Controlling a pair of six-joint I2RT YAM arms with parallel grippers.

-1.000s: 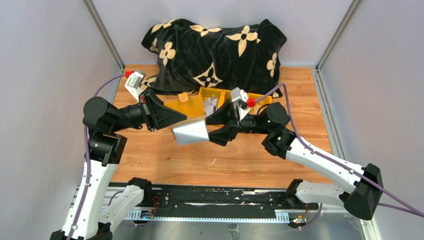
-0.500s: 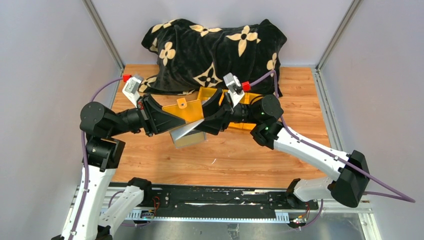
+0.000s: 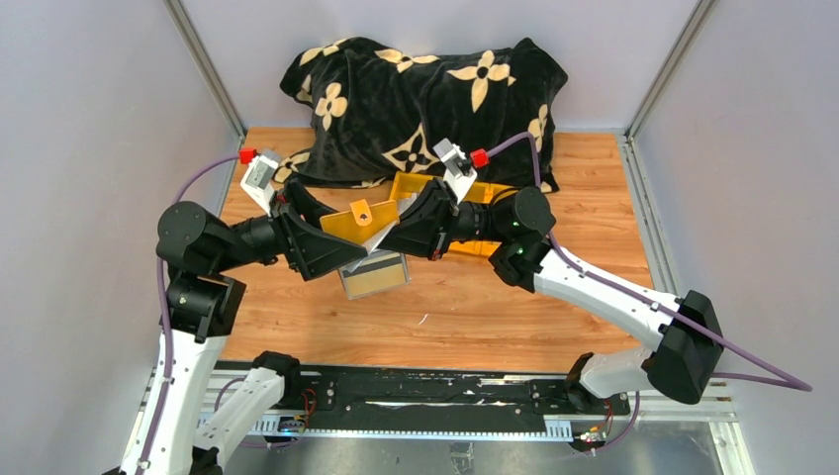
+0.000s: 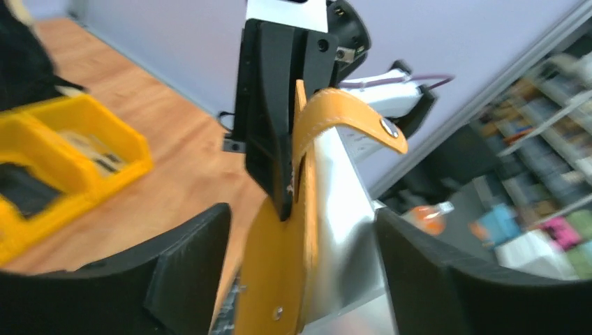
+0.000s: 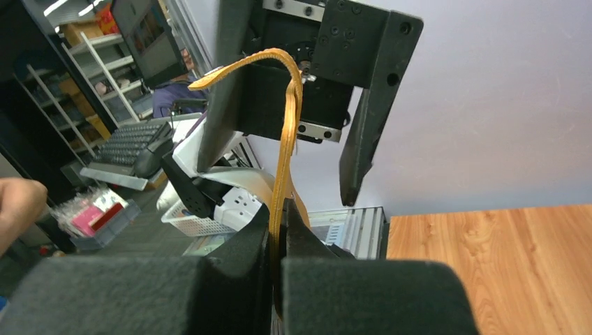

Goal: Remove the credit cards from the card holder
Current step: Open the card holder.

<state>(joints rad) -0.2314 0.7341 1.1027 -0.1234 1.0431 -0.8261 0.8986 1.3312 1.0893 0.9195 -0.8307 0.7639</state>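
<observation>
**Top view.** The card holder [image 3: 376, 277] sits over the wooden table [image 3: 495, 312] between the two arms, just in front of the yellow bins [image 3: 414, 184]. The right gripper [image 3: 388, 237] meets its mustard flap [image 3: 359, 216], and the left gripper [image 3: 334, 240] flanks it.

**Left wrist view.** The left fingers [image 4: 188, 279] stand wide apart, with the silvery card holder [image 4: 342, 244] between them.

**Right wrist view.** The right fingers [image 5: 230, 279] are pinched tight on the flap [image 5: 286, 139], which arches upward.

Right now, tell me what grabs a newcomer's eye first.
Both arms meet mid-table over the silvery card holder: the right gripper pinches its mustard-yellow flap, while the left gripper stands open around the case. Behind them, a black blanket with beige flowers is heaped at the back.
</observation>
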